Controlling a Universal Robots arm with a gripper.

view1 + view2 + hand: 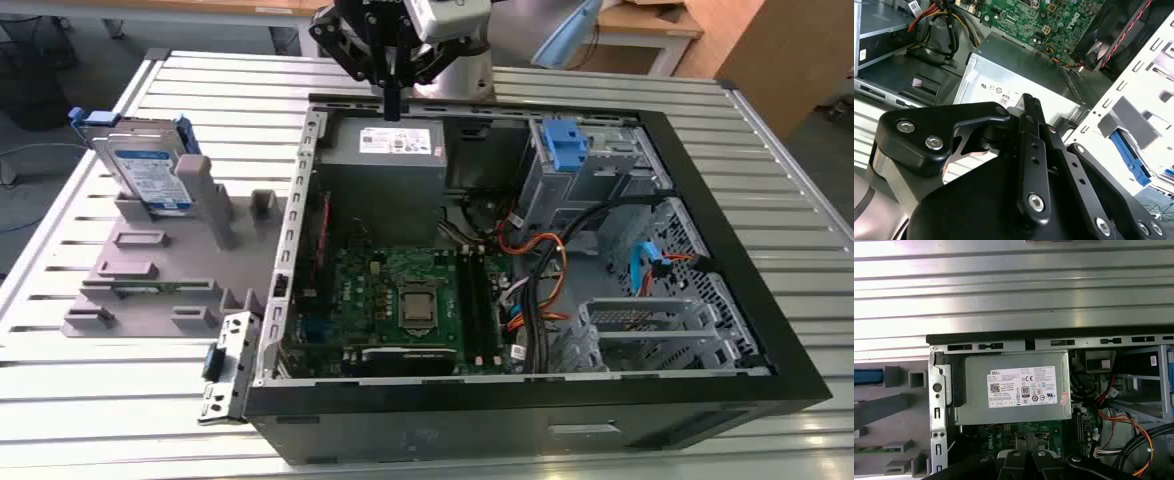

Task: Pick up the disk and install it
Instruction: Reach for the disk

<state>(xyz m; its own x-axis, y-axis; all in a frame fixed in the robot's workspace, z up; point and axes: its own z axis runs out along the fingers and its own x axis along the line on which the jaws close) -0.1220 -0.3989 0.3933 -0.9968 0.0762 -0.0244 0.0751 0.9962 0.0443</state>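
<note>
1. The gripper [392, 100] hung just above the power-supply box [387, 145], fingers pressed together, gripping nothing.
2. The disk [144, 172] stood upright in the grey stand [147, 270], at eight o'clock from the gripper in the exterior view, outside the computer case [534, 425].
</note>
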